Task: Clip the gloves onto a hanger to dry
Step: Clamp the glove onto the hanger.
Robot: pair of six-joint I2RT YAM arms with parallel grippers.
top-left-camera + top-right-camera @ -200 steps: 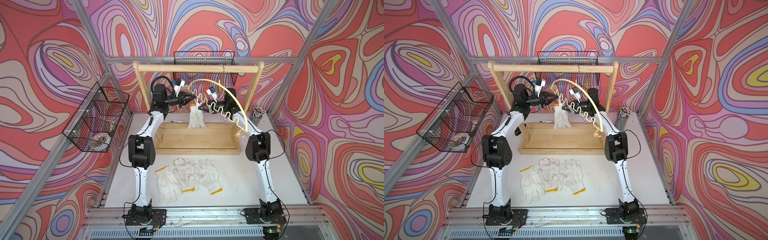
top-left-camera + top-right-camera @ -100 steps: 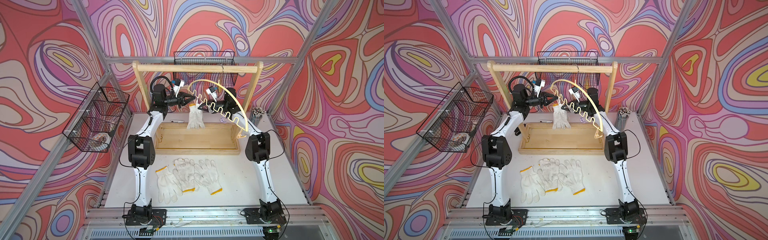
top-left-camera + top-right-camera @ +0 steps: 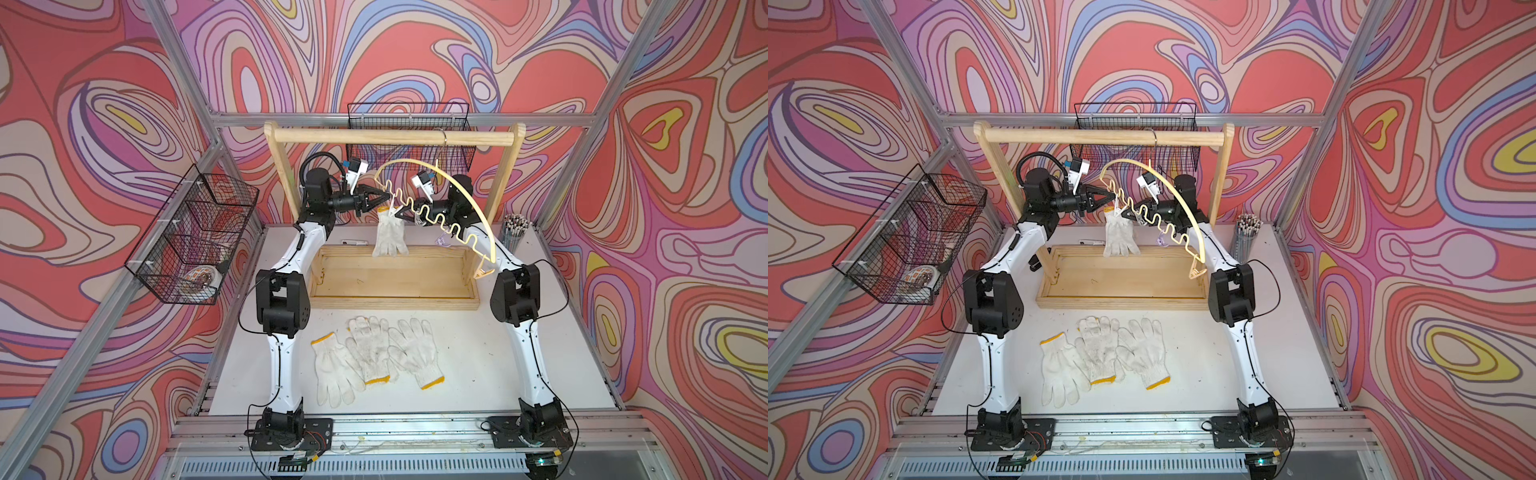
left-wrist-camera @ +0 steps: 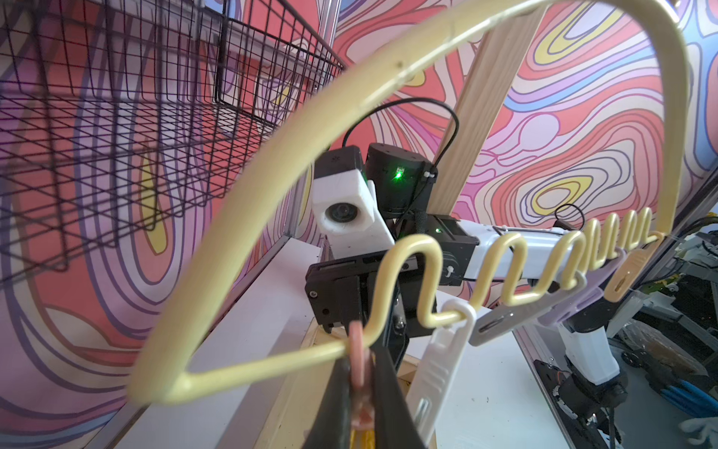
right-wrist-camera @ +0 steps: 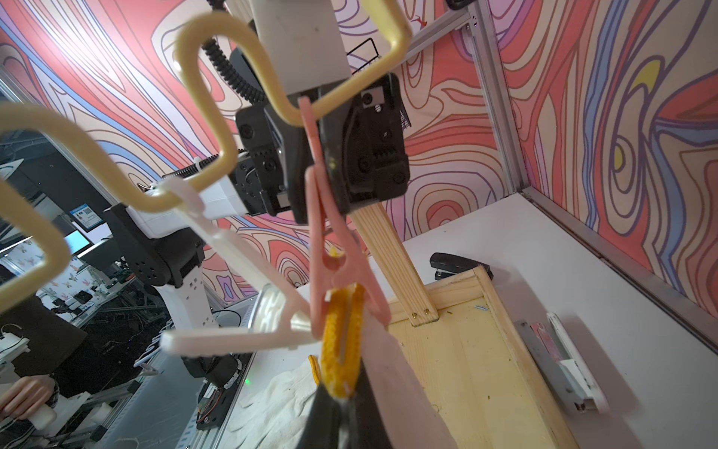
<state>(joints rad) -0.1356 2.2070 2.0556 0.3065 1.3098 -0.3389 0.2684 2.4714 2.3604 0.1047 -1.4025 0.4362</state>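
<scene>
The left pincer (image 3: pixel 384 198) and right pincer (image 3: pixel 395 215) nearly meet beneath one end of the hanger (image 4: pixel 237 217), with a clip (image 4: pixel 357 350) between the left one's jaws. One glove (image 3: pixel 390 239) hangs just below both. Under them sits a tray (image 3: pixel 395 302); past it, toward the arm bases, three gloves (image 3: pixel 372 353) lie on the table (image 3: pixel 490 353).

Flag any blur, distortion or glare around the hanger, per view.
Left wrist: hanger arch and pink clip soft, too close; fisheye bows the wire basket. Right wrist: hanger loops blurred, clip and cuff of the hanging glove sharper. Both top views: crisp, even light, no glare, wide-angle splay at edges.
</scene>
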